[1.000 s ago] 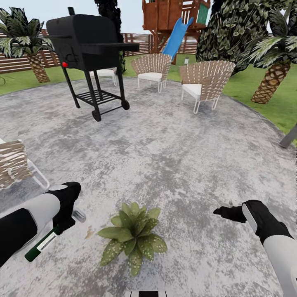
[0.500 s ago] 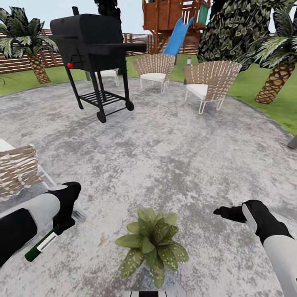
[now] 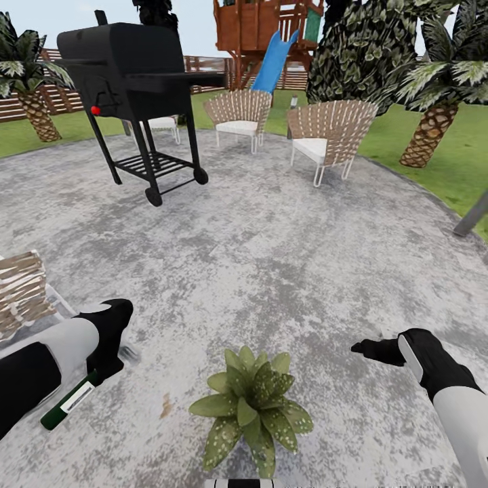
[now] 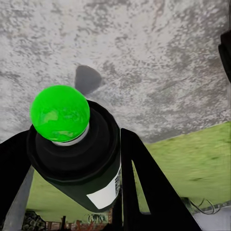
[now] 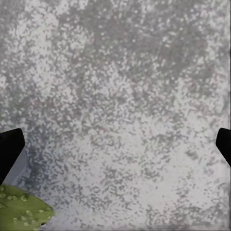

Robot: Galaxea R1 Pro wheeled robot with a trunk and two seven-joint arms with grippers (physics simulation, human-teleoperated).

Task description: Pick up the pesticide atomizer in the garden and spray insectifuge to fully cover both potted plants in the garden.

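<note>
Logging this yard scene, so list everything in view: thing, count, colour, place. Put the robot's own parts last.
potted plant: one, green, speckled, patio foreground.
pesticide atomizer: one, dark green, white label, in left gripper; top looks bright green in left wrist view.
grill: one, black, red knob, far left.
wicker chairs: three tan with white cushions far side, another at left edge.
palms: two, left and right.
playset: brown, blue slide.
patio: grey mottled.
left gripper: black, shut on atomizer.
right gripper: black, open, empty.
</note>
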